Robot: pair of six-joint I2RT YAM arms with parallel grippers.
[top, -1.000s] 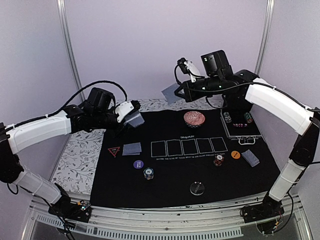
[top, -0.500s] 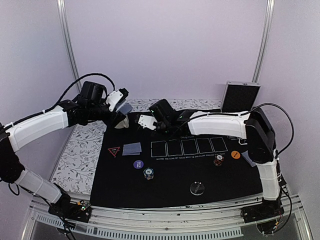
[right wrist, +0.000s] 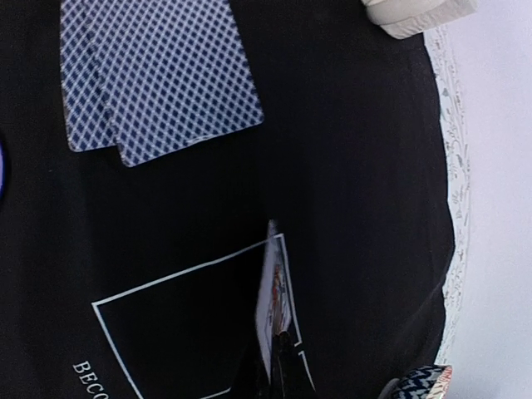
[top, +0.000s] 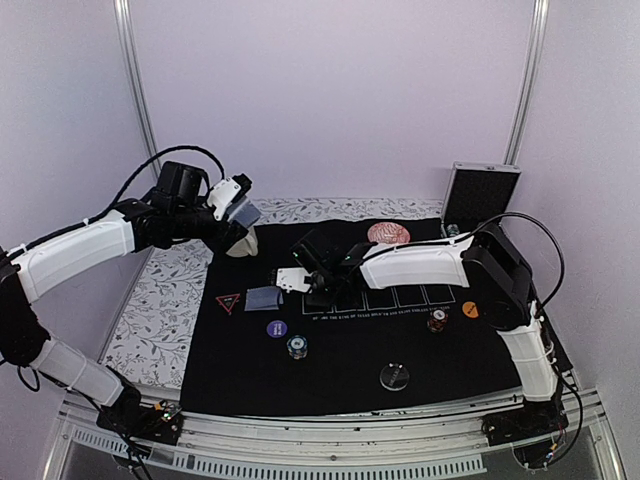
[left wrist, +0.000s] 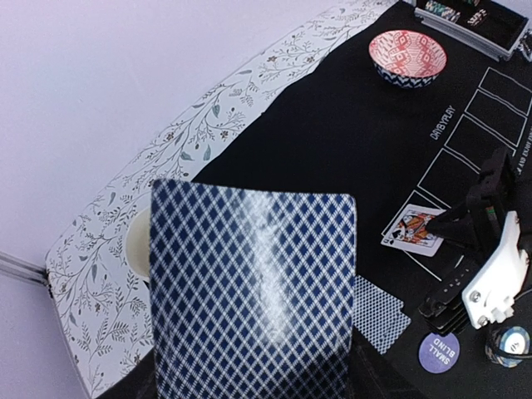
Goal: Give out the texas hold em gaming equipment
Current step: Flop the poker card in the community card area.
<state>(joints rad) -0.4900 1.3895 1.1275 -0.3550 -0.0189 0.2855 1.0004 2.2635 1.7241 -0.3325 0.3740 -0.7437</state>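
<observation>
Over the leftmost outlined box [right wrist: 179,332] on the black mat [top: 350,350], a face-up card [left wrist: 416,231] is pinched at its edge by the right gripper [left wrist: 453,226], jaws pressed together. It is best laid flat and square within the lines before release. A deck [left wrist: 253,291] is clamped aloft in the left gripper [top: 236,207].

The left arm [top: 85,252] reaches forward with its elbow bent. Its tool [top: 240,208] is held high and tipped downward, jaws part-closed on a blue-backed card [left wrist: 253,283]. The right arm [top: 415,262] stretches across toward the left with its forearm about level. Its tool [left wrist: 449,228], lower than the left tool and to its right, points down, jaws pinched together on a face-up card [left wrist: 413,228].
</observation>
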